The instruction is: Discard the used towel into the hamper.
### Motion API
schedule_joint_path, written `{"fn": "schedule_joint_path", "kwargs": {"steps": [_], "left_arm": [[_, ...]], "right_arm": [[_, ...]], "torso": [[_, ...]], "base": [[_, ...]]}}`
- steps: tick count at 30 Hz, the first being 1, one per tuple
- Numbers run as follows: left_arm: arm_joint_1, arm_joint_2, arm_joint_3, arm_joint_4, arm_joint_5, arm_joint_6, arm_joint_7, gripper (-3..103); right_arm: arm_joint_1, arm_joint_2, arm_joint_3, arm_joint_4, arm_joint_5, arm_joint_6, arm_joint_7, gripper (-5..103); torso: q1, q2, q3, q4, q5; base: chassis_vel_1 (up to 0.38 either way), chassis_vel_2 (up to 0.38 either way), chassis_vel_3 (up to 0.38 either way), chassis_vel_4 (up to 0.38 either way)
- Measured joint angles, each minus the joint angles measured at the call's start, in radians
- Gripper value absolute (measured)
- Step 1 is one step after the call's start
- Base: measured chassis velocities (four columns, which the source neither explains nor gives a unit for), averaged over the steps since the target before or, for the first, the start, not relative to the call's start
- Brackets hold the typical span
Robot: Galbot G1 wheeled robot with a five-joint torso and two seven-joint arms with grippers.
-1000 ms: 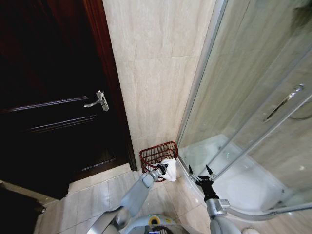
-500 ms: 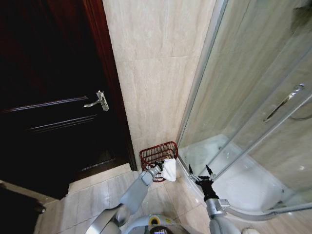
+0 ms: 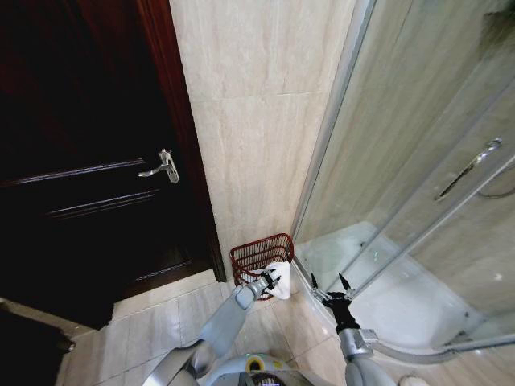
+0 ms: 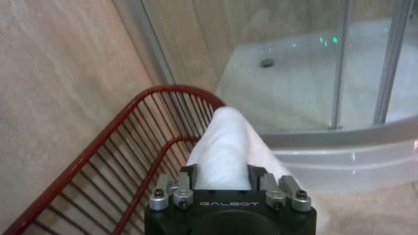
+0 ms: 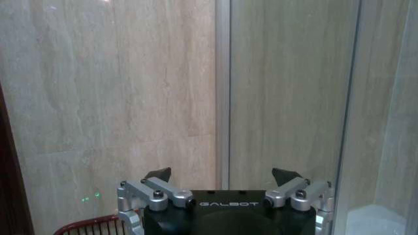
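We are looking into a bathroom corner. A dark wooden door (image 3: 88, 169) is filling the left side, its silver lever handle (image 3: 162, 166) catching the light. Beige marble-look wall tiles (image 3: 257, 121) are running up beside it, and matching floor tiles (image 3: 153, 322) are spreading below. On the right, a curved glass shower enclosure (image 3: 418, 145) is standing with a metal frame post (image 3: 334, 112) against the wall, a chrome handle (image 3: 468, 167) on its door, and a white shower tray (image 3: 402, 297) glowing behind the glass.
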Motion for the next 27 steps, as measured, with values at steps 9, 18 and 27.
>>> {"fn": "schedule_joint_path", "kwargs": {"steps": [9, 18, 27], "left_arm": [[-0.011, 0.000, -0.017, 0.041, 0.077, -0.016, -0.046, 86], [-0.006, 0.000, -0.021, 0.019, 0.074, -0.021, -0.046, 64], [0.005, 0.000, -0.021, -0.008, 0.070, -0.031, -0.042, 41]], "right_arm": [[0.009, 0.000, 0.000, -0.012, 0.004, 0.000, 0.000, 100], [0.015, 0.000, -0.003, -0.021, 0.002, 0.001, 0.000, 100], [0.006, 0.000, -0.001, -0.021, 0.005, 0.010, 0.003, 100]], "torso": [[0.000, 0.000, 0.000, 0.0000, -0.0001], [0.000, 0.000, 0.000, -0.0001, -0.0001], [0.000, 0.000, 0.000, -0.0001, 0.0000]], "base": [[0.000, 0.000, 0.000, 0.000], [0.000, 0.000, 0.000, 0.000], [0.000, 0.000, 0.000, 0.000]]}}
